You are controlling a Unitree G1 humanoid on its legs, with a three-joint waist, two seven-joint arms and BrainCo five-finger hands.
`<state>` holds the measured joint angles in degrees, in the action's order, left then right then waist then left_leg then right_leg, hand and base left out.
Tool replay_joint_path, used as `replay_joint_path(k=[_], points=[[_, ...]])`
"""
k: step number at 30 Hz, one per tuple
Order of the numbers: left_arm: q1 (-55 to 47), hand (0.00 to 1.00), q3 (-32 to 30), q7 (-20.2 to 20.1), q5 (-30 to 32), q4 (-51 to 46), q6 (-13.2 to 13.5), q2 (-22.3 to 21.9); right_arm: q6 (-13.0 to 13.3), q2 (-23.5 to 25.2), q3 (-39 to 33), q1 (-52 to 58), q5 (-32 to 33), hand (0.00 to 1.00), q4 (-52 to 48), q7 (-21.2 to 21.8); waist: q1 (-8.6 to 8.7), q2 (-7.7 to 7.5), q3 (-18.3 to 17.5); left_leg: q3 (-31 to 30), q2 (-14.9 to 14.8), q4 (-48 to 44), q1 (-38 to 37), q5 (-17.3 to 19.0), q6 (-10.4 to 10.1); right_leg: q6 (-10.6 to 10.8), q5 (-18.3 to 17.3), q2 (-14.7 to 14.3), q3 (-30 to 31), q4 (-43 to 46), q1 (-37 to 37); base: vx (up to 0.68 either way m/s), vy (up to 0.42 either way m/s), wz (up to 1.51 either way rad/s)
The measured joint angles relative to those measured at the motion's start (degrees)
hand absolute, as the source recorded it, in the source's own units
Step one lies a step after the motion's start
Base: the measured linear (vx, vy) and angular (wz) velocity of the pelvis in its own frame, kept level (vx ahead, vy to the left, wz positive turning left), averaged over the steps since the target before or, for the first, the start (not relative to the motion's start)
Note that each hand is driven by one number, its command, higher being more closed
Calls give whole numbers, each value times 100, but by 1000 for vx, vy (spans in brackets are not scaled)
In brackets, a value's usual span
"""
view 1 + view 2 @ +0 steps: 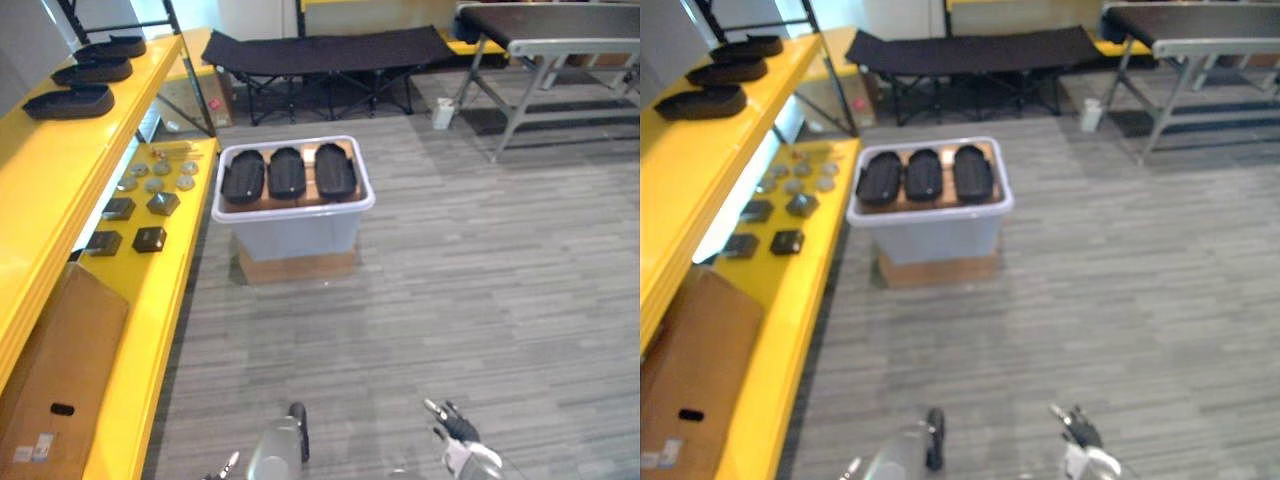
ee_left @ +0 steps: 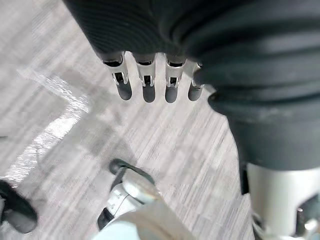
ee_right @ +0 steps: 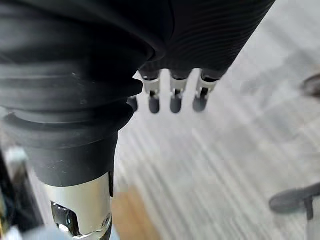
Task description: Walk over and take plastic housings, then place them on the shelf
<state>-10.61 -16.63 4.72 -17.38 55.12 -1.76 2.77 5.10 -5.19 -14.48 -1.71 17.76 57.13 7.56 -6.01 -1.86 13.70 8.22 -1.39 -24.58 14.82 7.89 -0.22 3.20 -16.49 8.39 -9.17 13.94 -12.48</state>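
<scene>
Silver fingers (image 2: 148, 85) of my left hand (image 2: 170, 82) hang loose and nearly straight in a row over the grey carpet (image 2: 60, 75), with nothing in their grasp. My right hand (image 3: 175, 97) is the same in its own wrist view: fingers relaxed, uncurled, empty, above the same striped floor. In the head views that right hand also pokes up at the bottom edge, right of centre, dark tips spread.

Well apart from both hands, in the upper middle of the frame, stands a pale translucent bin (image 1: 295, 235) on a brown cardboard base (image 1: 300, 268). Three black housings (image 1: 287, 173) lie side by side across its top, on a brown layer.

Along the left edge runs the yellow shelf (image 1: 60, 180). On its upper level, in the upper left corner, three more housings (image 1: 90, 72) sit in a line. Its lower level, just beside the bin, carries small round metal discs (image 1: 160, 175) and dark square blocks (image 1: 150, 238), and a flat cardboard box (image 1: 60, 380) leans in the lower left.

Across the top of the frame stand a black folding cot (image 1: 330, 50) and, in the upper right, a grey table (image 1: 560, 40) with a small white container (image 1: 443, 113) by its leg.
</scene>
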Motion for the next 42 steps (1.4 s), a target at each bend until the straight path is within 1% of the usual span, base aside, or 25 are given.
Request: replay_joint_path(k=[2, 4, 5, 6, 8, 10, 11, 13, 14, 15, 16, 19, 20, 22, 23, 24, 25, 26, 28, 29, 30, 32, 34, 36, 42], points=[[71, 0, 6, -80, 66, 7, -68, 82, 0, -82, -6, -46, 5, 0, 47, 0, 19, -55, -20, 26, 122, -310, -34, 410, 169, 63, 35, 180, 86, 715, 194, 467, 222, 2], [62, 0, 120, -92, 228, 16, -76, 121, -20, -117, -7, -22, 0, 0, 221, 10, 48, -57, -18, 82, 205, -296, -387, 676, 248, 570, 222, 446, 193, 2423, 816, 487, 190, -1], [88, 0, 225, -91, 220, 17, -36, 163, -41, -114, -17, 56, 8, 0, 331, 27, 67, -45, -6, 62, 257, -256, -722, 803, 324, 616, 124, 573, 130, 3337, 1107, 466, 92, 11], [109, 0, 284, -76, 201, 14, 42, 193, -60, -111, -15, 172, 156, 0, 455, 82, 62, -23, 6, 50, 279, -94, -1098, 844, 344, 461, -69, 592, 47, 3685, 1245, 463, 64, 16], [198, 0, 391, -61, 145, 2, 72, 186, -68, -100, -17, 331, 653, 0, 509, 111, 138, 95, -6, -9, 217, 279, -1606, 849, 342, 200, -292, 459, -261, 3307, 1450, 417, 2, 14], [367, 0, 396, -62, 152, 11, 124, 131, -55, -79, -146, 394, 1099, 0, 495, 94, 338, 294, -100, -144, -31, 534, -1812, 849, 332, 192, -305, 118, -404, 1847, 1973, 378, -69, 25], [443, 0, 396, -57, 151, 11, 181, 116, -49, -69, -273, 395, 1110, 0, 493, 93, 383, 327, -99, -148, -123, 638, -1899, 866, 259, 232, -92, 79, -372, 1358, 2196, 318, -108, 19], [538, 0, 374, -24, 84, 14, 254, 54, -56, 69, -584, 501, 1053, 0, 465, 50, 362, 394, -72, -135, -313, 740, -2161, 1027, -24, 206, 743, 93, -361, 446, 2537, 346, -168, 1], [529, 0, 343, -7, -30, 15, 262, 51, -61, 145, -626, 553, 1040, 0, 453, 26, 362, 364, -74, -133, -342, 746, -2237, 1081, -111, 194, 983, 110, -367, 246, 2576, 368, -265, 6], [467, 0, 236, 29, -103, 2, 275, 48, -92, 300, -669, 669, 953, 0, 415, -6, 379, 215, -149, -148, -335, 747, -2397, 1215, -287, 211, 1453, 234, -363, 67, 2617, 403, -344, 24], [450, 0, 135, 70, -251, 28, 279, 20, -128, 293, -679, 815, 922, 0, 366, -12, 433, 137, -214, -254, -401, 730, -2560, 1449, -423, 135, 1954, 254, -367, 443, 2673, 390, -339, 25], [460, 0, 90, 139, -220, 37, 270, -481, -163, 181, -823, 782, 829, 0, 311, -67, 459, 477, -356, -416, -788, 412, -2536, 1501, -452, -30, 977, 92, -617, 1411, 2938, 366, -276, 19], [462, 0, 76, 137, -232, 14, 270, -498, -165, 201, -858, 789, 813, 0, 299, -70, 464, 508, -360, -513, -834, 52, -2381, 1453, -401, -59, 855, 95, -678, 1513, 2920, 334, -297, 32], [406, 0, -82, 162, -239, 24, 256, -564, -173, 185, -902, 852, 719, 0, 292, -117, 517, 542, -369, -664, -1006, -1340, -1785, 990, -562, -77, 572, 62, -822, 1590, 2626, 316, -285, 36], [383, 0, -127, 194, -240, 12, 270, -579, -149, 161, -892, 895, 581, 0, 279, -123, 517, 590, -373, -775, -1134, -2285, -1421, 547, -741, -140, 415, 11, -914, 1523, 2293, 304, -206, 36], [370, 0, -126, 190, -272, 2, 272, -568, -137, 142, -878, 888, 471, 0, 276, -123, 516, 639, -354, -779, -1246, -3034, -1096, 548, -749, -189, 354, -65, -999, 1357, 1937, 273, -132, 27], [368, 0, -121, 187, -298, 2, 271, -561, -127, 140, -854, 880, 417, 0, 277, -124, 514, 643, -350, -742, -1268, -3221, -945, 581, -736, -186, 349, -101, -1018, 1229, 1796, 310, -97, 10], [365, 0, -118, 183, -306, -2, 262, -540, -86, 144, -757, 828, 379, 0, 277, -119, 497, 640, -349, -579, -1274, -3223, -684, 666, -708, -163, 381, -153, -1055, 960, 1541, 311, -24, -5], [394, 0, -96, 183, -301, -11, 253, -517, 28, 183, -743, 686, 394, 0, 288, -119, 468, 599, -323, -211, -1134, -2253, -415, 745, -649, -115, 499, -141, -1049, 552, 1259, 278, 52, -10], [407, 0, -73, 163, -294, -17, 248, -507, 117, 185, -720, 631, 394, 0, 289, -120, 443, 596, -314, -94, -1000, -1264, -360, 722, -626, -47, 543, -106, -1027, 396, 1133, 297, 137, -18], [421, 0, -55, 128, -276, -14, 248, -500, 176, 118, -652, 590, 394, 0, 291, -119, 383, 600, -307, -84, -878, -157, -406, 322, -456, 99, 550, -77, -960, 384, 1097, 299, 163, -27], [494, 0, 31, 102, -184, -7, 250, -293, 215, 249, -468, 465, 384, 0, 358, -116, 255, 275, -272, 186, -538, 288, -784, 171, -295, 257, 546, 166, -764, 283, 1037, 267, 132, -23], [637, 0, 169, 110, -156, 9, 209, -39, 264, 273, -390, 343, 361, 0, 346, -119, 282, 11, -177, 189, -362, 302, -746, 174, -290, 349, 602, 301, -790, 104, 978, 291, 111, 3], [688, 0, 258, 109, -7, 21, 160, 145, 265, 221, -393, 261, 319, 0, 346, -91, 314, -76, -108, 156, -264, 305, -737, 199, -248, 384, 637, 379, -818, 63, 913, 228, 102, 22], [680, 0, 589, 149, -51, 7, 254, 189, 343, 151, -369, 262, -146, 0, 410, 68, 329, 8, -84, 1, -185, 407, -988, 225, -204, 437, 863, 361, -1061, -300, 425, 141, 29, 19]])
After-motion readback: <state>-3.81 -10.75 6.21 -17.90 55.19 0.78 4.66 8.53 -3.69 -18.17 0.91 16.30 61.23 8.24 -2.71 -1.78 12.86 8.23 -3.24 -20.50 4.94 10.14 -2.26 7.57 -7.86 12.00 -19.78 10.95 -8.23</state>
